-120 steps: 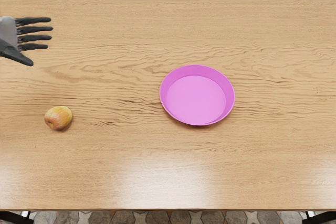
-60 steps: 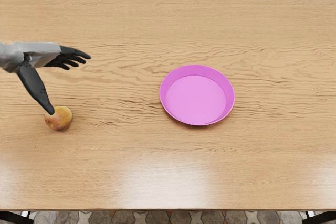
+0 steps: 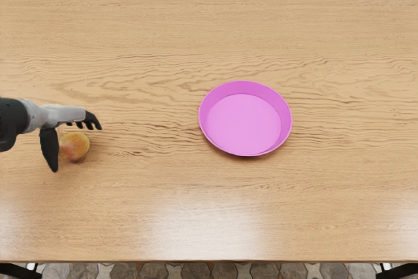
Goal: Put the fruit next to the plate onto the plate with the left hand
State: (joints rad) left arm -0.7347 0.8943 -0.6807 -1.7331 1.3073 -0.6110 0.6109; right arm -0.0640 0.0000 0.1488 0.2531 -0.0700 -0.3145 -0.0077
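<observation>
A yellow-red apple [image 3: 75, 146] lies on the wooden table far to the left of the pink plate [image 3: 245, 118]. My left hand [image 3: 65, 134] comes in from the left edge and hovers right over the apple. Its dark fingers [image 3: 89, 122] stretch out behind the fruit and its thumb [image 3: 49, 150] hangs down in front of the apple's left side. The hand is open and does not hold the apple. The plate has nothing on it. The right arm does not show.
The wooden table [image 3: 209, 213] fills the view, with its front edge near the bottom. A teal wall runs along the back.
My left hand has dropped from the upper left toward the apple and now straddles it. The apple and the plate have not moved.
</observation>
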